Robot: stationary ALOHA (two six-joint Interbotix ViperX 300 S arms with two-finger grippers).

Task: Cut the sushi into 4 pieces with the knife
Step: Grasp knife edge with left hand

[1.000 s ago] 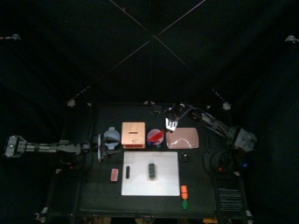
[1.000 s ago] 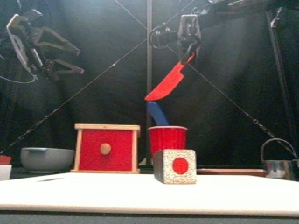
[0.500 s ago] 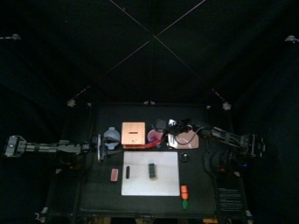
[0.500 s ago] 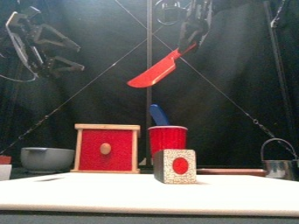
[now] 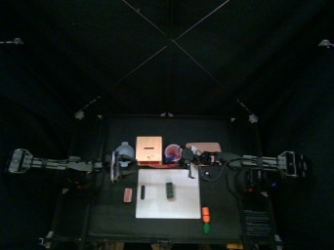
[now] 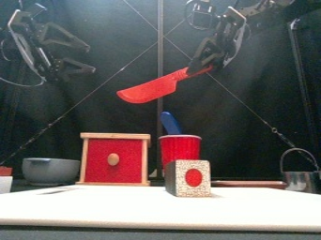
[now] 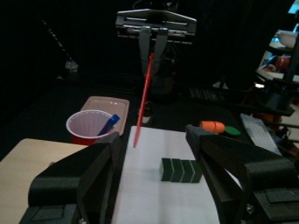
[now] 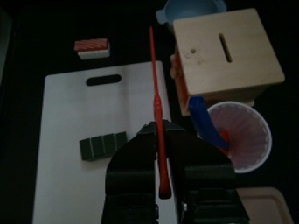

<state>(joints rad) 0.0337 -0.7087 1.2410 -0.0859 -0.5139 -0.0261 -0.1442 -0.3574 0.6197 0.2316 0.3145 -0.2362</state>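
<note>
The dark green sushi roll lies uncut on the white cutting board. My right gripper is shut on the handle of the red knife. It holds the knife high above the board, blade pointing left and sloping slightly down. From the right wrist the red knife runs out over the board beside the sushi roll. The blue knife stands in the red cup. My left gripper hangs open, high at the left; from its wrist the sushi roll lies ahead.
The wooden box and pink tray stand behind the board, with the blue-grey bowl left of the box. A small metal pail is at the far right. A small pink toy lies left of the board, an orange-and-green toy right of it.
My right gripper has carried the red knife from above the cup forward over the board, and the blade has swung from hanging down to nearly level. The left arm has stayed put.
</note>
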